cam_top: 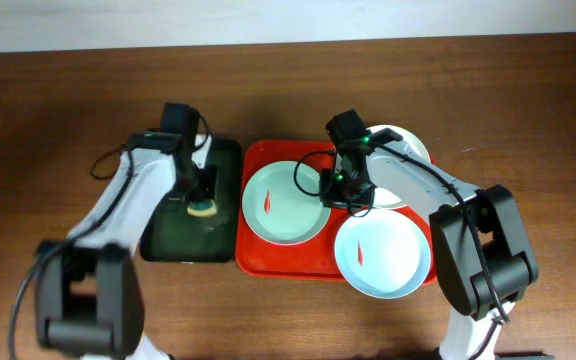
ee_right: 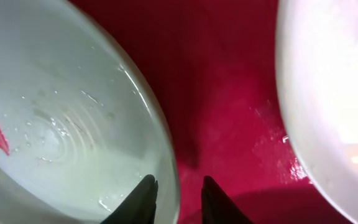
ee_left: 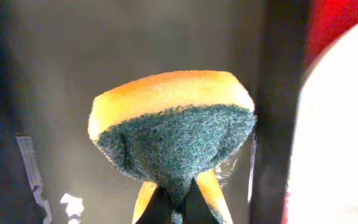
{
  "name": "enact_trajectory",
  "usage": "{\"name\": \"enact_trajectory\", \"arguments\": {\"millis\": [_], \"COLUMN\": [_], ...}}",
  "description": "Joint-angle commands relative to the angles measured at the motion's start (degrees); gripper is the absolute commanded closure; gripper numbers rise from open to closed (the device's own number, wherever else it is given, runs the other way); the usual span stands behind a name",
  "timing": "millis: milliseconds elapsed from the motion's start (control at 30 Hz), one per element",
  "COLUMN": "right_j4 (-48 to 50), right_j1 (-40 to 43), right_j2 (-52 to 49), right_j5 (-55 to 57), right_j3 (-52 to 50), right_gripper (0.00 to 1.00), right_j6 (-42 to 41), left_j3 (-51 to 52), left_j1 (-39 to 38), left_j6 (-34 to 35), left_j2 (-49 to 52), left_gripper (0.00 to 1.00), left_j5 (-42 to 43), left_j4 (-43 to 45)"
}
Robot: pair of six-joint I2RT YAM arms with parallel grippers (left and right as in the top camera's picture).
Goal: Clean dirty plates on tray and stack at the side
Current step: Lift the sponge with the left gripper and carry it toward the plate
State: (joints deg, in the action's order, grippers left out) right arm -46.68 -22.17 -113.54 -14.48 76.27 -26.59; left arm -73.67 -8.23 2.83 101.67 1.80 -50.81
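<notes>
Pinching a yellow-and-green sponge (ee_left: 173, 124) above the dark green tray (cam_top: 168, 240), left gripper (cam_top: 201, 205) clamped tight, right gripper (ee_right: 180, 199) jaws narrowly apart astride the mint plate (cam_top: 286, 215) right rim, red tray (cam_top: 258, 260) long axis left-right, blue plate (cam_top: 383, 255) front right, white plate (cam_top: 408, 150) behind.

narrow bare tray (ee_right: 222, 93) strip, mint plate (cam_top: 283, 215), white plate (cam_top: 411, 148) flanking

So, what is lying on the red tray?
Three plates lie on the tray: a green plate and a blue plate, each with a red smear, and a white plate. The right arm covers much of the white plate, so any smear there cannot be seen.
</notes>
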Motion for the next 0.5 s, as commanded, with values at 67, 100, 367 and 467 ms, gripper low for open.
{"name": "enact_trajectory", "arguments": {"millis": [67,100,367,467], "right_j4": [-1.07,-1.31,-0.85,-1.40], "right_j1": [-0.33,-0.33,-0.26,-0.33], "right_j2": [-0.52,-0.52,-0.52,-0.52], "right_j5": [0.09,0.09,0.09,0.11], "right_j3": [0.11,0.11,0.13,0.11], "right_gripper": [0.93,0.93,0.89,0.96], "right_j6": [0.17,0.17,0.17,0.17], "left_j3": [-1.07,-1.01,-0.57,-0.52], "left_j1": [0.07,0.07,0.07,0.07], "left_j6": [1.01,1.01,0.98,0.98], "left_j2": [-5.14,-5.09,-5.05,-5.05], "left_gripper": [1.00,1.00,1.00,1.00], "left_j5": [-2.64,-2.67,-2.67,-2.08], "left_j4": [0.15,0.11,-1.07,-1.16]}}
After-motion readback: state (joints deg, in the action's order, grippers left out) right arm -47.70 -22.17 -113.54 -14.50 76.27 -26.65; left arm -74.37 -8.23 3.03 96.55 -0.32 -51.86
